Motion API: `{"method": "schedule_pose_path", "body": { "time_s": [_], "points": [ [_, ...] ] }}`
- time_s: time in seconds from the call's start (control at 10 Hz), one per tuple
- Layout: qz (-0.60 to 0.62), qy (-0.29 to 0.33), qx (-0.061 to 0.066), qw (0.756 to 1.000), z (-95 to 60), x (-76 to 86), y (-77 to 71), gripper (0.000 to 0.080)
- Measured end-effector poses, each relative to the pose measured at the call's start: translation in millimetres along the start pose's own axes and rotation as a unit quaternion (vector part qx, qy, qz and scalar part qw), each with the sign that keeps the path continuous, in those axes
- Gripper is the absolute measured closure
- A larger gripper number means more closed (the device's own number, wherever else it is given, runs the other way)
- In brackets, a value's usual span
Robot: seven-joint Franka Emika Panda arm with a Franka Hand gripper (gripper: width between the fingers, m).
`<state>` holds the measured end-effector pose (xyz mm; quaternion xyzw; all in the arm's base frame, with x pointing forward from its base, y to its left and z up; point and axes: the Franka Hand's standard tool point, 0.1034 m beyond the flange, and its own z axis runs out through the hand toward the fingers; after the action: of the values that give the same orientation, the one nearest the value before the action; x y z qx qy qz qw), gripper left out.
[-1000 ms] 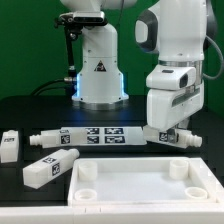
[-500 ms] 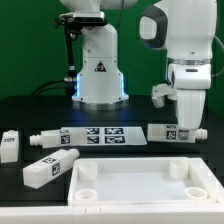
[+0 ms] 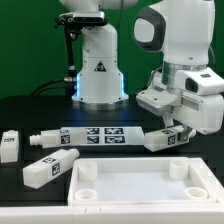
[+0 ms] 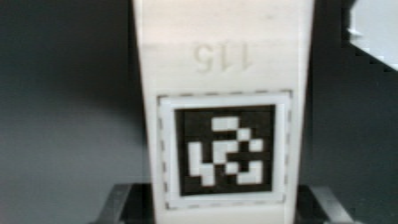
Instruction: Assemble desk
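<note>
The white desk top (image 3: 140, 186), a tray with a raised rim and round sockets, lies at the front of the table. My gripper (image 3: 179, 130) is shut on one white square leg (image 3: 160, 139). It holds the leg slanted just above the table, behind the top's right end. In the wrist view that leg (image 4: 221, 70) fills the middle, with a marker tag and the number 115 on it. My dark fingers (image 4: 132, 203) clamp its sides. Three more tagged legs lie at the exterior view's left: one (image 3: 9, 146), another (image 3: 47, 171) and a third (image 3: 44, 138).
The marker board (image 3: 100, 135) lies flat on the black table behind the desk top. The robot's white base (image 3: 99, 72) stands at the back centre.
The leg was already held in my gripper. It has stayed at about the same height. My wrist has since rotated, and the leg now hangs slanted.
</note>
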<state>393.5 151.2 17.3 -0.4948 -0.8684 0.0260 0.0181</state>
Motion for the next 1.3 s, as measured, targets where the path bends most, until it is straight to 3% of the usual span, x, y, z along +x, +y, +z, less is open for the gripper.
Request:
{"method": "schedule_pose_path", "body": {
  "time_s": [0.4, 0.7, 0.9, 1.0, 1.2, 1.3],
  "points": [
    [-0.127, -0.017, 0.005, 0.992, 0.9, -9.6, -4.6, 0.0515],
    [-0.242, -0.017, 0.036, 0.969, 10.1, -3.0, -28.5, 0.0515],
    [-0.297, -0.020, 0.047, 0.954, 11.1, -9.0, -29.8, 0.0515],
    [-0.322, -0.022, 0.049, 0.945, 11.5, -10.8, -31.2, 0.0432],
    [-0.291, -0.023, 0.048, 0.955, 11.8, -12.0, -31.7, 0.0188],
    [-0.276, -0.025, 0.049, 0.960, 10.3, -13.5, -31.5, 0.0188]
  ]
}}
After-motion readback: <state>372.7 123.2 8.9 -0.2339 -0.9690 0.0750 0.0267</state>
